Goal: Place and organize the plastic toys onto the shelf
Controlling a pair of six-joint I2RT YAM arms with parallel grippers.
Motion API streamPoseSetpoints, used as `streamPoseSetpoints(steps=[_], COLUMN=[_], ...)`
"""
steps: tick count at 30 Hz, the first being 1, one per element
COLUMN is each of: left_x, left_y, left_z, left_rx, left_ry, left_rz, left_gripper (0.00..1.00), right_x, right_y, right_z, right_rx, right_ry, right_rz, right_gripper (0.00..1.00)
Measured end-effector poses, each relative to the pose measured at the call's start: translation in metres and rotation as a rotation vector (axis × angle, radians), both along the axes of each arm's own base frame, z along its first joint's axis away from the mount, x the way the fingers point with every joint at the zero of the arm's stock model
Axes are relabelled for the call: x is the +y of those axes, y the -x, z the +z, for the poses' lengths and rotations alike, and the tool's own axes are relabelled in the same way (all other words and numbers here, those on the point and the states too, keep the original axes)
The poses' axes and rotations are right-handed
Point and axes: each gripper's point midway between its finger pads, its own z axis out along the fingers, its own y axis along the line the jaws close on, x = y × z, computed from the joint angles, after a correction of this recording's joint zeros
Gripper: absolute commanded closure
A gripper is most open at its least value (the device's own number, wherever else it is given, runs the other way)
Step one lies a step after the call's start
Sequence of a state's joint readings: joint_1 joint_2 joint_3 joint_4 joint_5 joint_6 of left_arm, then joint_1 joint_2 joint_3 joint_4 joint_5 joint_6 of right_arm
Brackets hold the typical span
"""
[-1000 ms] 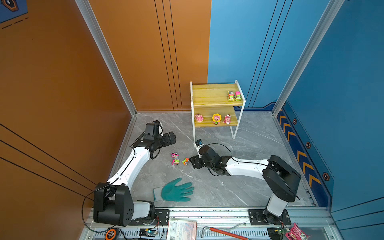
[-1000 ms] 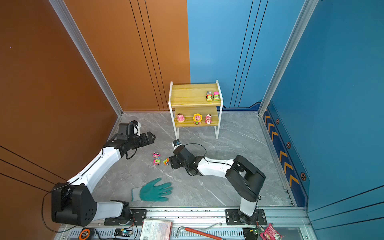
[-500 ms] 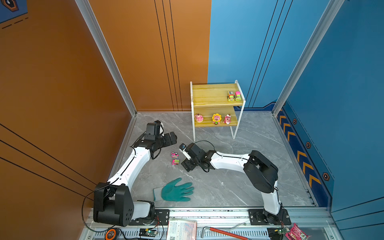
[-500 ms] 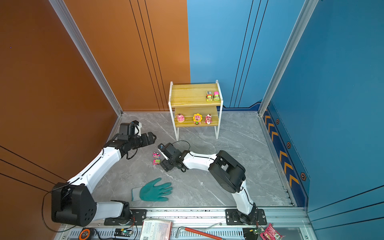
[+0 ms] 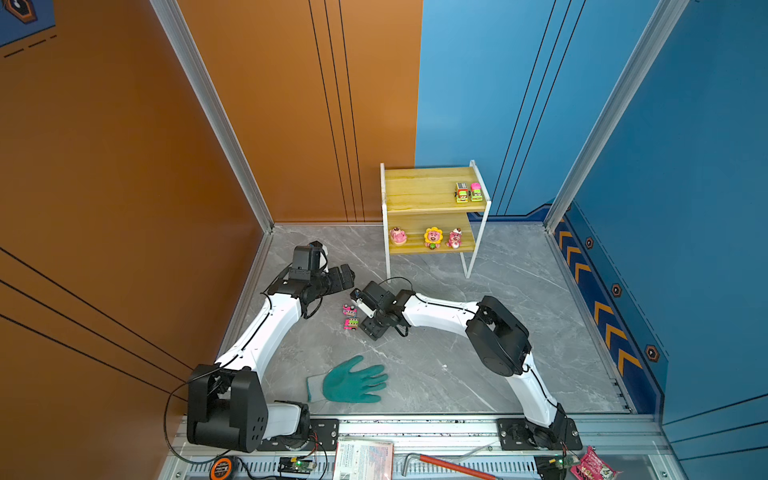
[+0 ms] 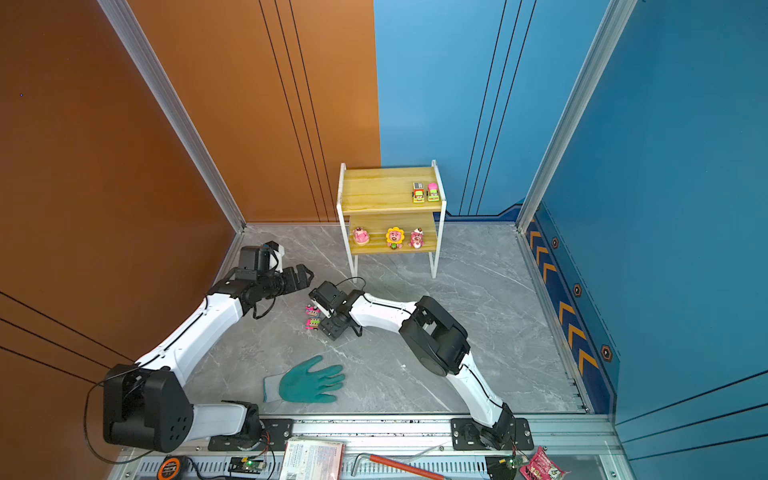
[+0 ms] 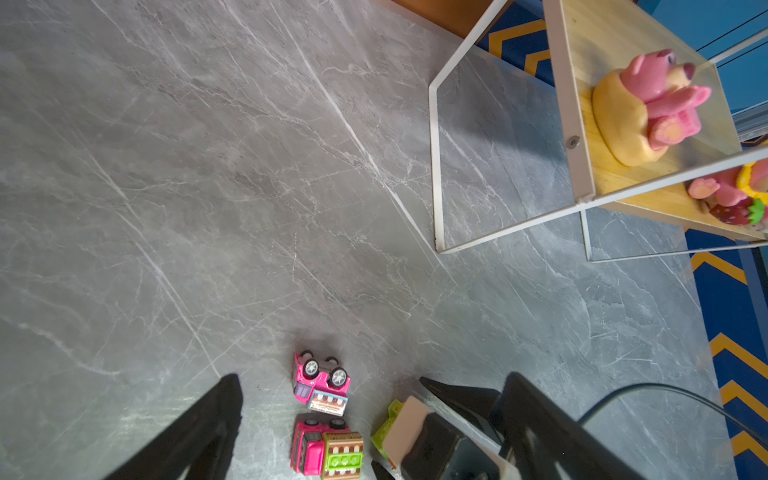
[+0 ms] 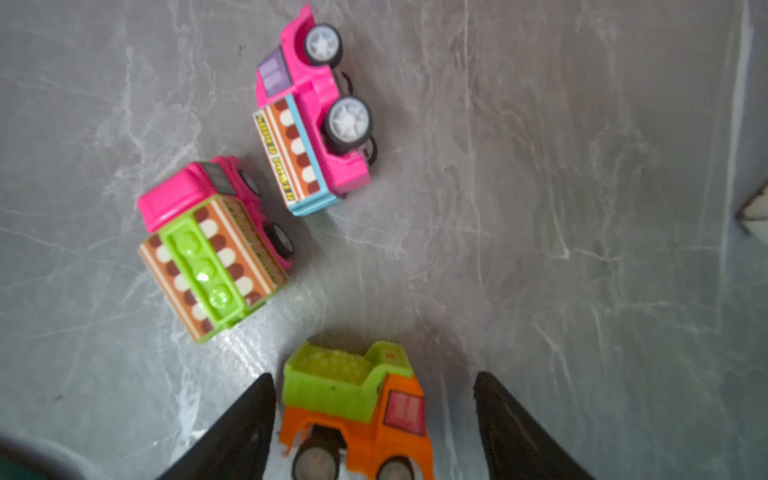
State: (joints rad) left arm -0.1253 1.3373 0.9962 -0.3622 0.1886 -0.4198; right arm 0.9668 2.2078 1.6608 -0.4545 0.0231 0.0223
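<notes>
**A:** Where is the right pincer (image 8: pixel 374 380) relative to the orange-and-green dump truck (image 8: pixel 353 399)?

**B:** I have it down at the table (image 5: pixel 498 291) with the jaws apart and the truck between them. In the right wrist view the truck sits right against one finger (image 8: pixel 245 428), with a clear gap to the other. I'm gripping nothing.

**A:** And the other loose toys?

**B:** They lie just past the fingertips. I see a pink-and-green truck (image 8: pixel 212 245) and a pink car (image 8: pixel 311 112) tipped on its side with its wheels showing. The two are close together.

**A:** What about the left pincer (image 5: pixel 348 277)?

**B:** It's spread wide and empty, hovering near those same toys on their far side from the right pincer.

**A:** And the shelf (image 5: pixel 432 199)?

**B:** It stands by the back wall, well apart from both pincers. I count two cars (image 5: pixel 461 193) side by side at the right end of the top board. Three pink bears (image 5: pixel 433 237) stand in a row on the lower board. The green glove (image 5: pixel 353 380) lies near the front rail.
</notes>
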Motion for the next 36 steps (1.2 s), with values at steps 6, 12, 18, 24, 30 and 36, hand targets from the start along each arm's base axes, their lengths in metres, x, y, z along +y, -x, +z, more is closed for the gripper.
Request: streamPoseSetpoints(steps=[6, 12, 18, 24, 30, 36], left_x=[0.000, 0.000, -0.001, -0.001, -0.002, -0.004], left_y=[0.000, 0.000, 0.000, 0.000, 0.000, 0.000], left_z=[0.000, 0.000, 0.000, 0.000, 0.001, 0.001], left_rx=[0.000, 0.001, 0.001, 0.001, -0.001, -0.001], left_ry=[0.000, 0.002, 0.003, 0.003, 0.011, 0.011], left_rz=[0.000, -0.002, -0.002, -0.003, -0.010, -0.014], left_gripper=[0.02, 0.02, 0.02, 0.02, 0.02, 0.02], right_x=[-0.001, 0.001, 0.001, -0.017, -0.050, -0.081], right_y=[-0.005, -0.007, -0.008, -0.004, -0.004, -0.008], right_z=[-0.001, -0.004, -0.004, 0.001, 0.037, 0.044], right_rx=[0.011, 0.021, 0.014, -0.043, -0.204, -0.372], right_ry=[0.013, 0.017, 0.019, -0.013, -0.144, -0.292], right_rz=[-0.010, -0.008, -0.012, -0.049, -0.157, -0.286], right_gripper=[0.37, 0.45, 0.52, 0.56, 0.56, 0.56])
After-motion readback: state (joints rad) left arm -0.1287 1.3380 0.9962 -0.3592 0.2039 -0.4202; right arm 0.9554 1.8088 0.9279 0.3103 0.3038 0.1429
